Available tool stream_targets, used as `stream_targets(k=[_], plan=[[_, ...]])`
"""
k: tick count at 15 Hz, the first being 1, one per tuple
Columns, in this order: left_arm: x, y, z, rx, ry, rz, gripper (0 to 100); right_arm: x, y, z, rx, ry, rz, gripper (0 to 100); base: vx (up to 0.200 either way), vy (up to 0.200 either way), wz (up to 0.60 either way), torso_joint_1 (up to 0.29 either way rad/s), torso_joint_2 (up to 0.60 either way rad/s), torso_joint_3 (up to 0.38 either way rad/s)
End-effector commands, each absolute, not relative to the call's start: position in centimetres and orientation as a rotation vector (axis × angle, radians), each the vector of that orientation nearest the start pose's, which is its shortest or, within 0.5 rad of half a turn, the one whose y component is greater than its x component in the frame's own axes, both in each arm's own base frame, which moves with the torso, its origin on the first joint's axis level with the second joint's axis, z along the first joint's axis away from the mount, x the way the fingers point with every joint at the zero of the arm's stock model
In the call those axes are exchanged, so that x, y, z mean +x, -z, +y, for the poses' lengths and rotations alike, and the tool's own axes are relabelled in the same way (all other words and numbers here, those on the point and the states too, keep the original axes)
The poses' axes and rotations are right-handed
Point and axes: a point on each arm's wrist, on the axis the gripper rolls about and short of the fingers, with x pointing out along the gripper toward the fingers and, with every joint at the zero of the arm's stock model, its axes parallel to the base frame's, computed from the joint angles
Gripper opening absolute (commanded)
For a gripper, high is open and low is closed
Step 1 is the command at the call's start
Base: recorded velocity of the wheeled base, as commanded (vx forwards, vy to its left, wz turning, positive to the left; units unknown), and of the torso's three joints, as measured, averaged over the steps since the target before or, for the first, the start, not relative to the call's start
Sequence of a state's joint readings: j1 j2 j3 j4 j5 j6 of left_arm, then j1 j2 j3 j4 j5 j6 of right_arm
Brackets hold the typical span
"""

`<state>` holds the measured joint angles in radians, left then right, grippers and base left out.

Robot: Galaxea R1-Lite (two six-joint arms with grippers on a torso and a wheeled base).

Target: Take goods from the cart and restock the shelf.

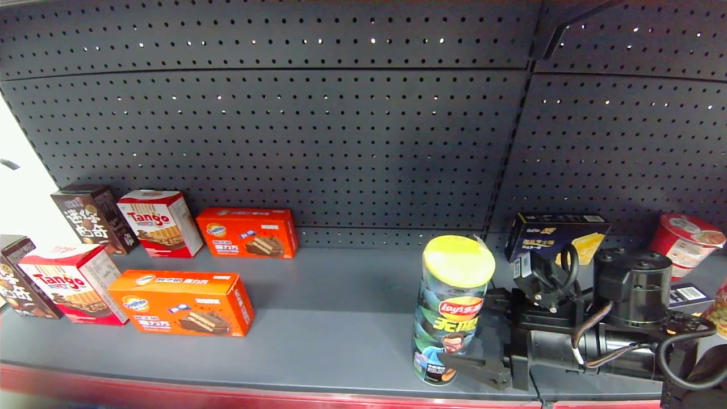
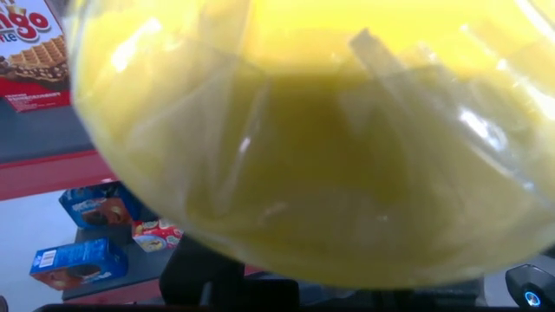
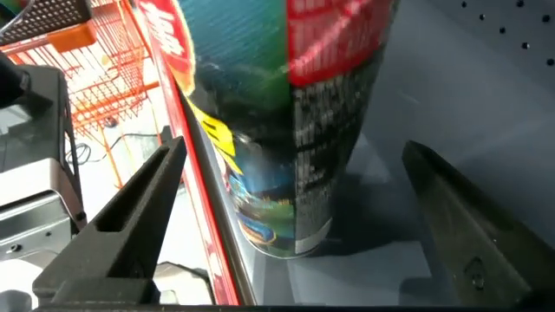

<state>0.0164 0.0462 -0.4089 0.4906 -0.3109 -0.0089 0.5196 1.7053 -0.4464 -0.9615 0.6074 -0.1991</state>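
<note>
upright, chip can (image 1: 452,309) between open jaws

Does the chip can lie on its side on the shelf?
No, the chip can stands upright on the grey shelf, with its yellow lid on top.

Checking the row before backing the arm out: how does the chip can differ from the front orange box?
The can is a tall upright cylinder with a yellow lid; the box is a low carton lying lengthwise. The can stands at the right, between the open fingers of the right gripper; the box sits at the left, untouched. Both rest on the shelf near its front edge.
</note>
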Motion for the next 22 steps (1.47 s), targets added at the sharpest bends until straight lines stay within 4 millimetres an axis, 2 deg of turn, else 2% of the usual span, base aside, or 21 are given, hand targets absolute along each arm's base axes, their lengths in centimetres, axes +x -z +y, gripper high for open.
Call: stream_targets(k=[1, 6, 12, 17, 22], plan=[[-6.2, -13.3, -0.8, -0.030, 0.294, 0.129, 0, 22.0, -12.6, 14.2, -0.163, -1.149, 0.197, 100, 0.000, 0.000, 0.00, 0.000, 0.00, 0.000], [-6.2, -13.2, -0.8, -0.031, 0.295, 0.132, 0, 22.3, -12.9, 14.7, -0.166, -1.159, 0.183, 100, 0.000, 0.000, 0.00, 0.000, 0.00, 0.000], [-6.1, -12.6, -0.8, -0.033, 0.301, 0.144, 0, 21.5, -15.8, 14.1, -0.170, -1.151, 0.089, 100, 0.000, 0.000, 0.00, 0.000, 0.00, 0.000], [-6.0, -12.4, -0.8, -0.035, 0.309, 0.150, 0, 19.2, -18.7, 12.9, -0.172, -1.153, 0.055, 100, 0.000, 0.000, 0.00, 0.000, 0.00, 0.000], [-6.1, -12.5, -0.8, -0.035, 0.310, 0.143, 0, 17.3, -19.9, 11.4, -0.171, -1.138, 0.039, 100, 0.000, 0.000, 0.00, 0.000, 0.00, 0.000]])
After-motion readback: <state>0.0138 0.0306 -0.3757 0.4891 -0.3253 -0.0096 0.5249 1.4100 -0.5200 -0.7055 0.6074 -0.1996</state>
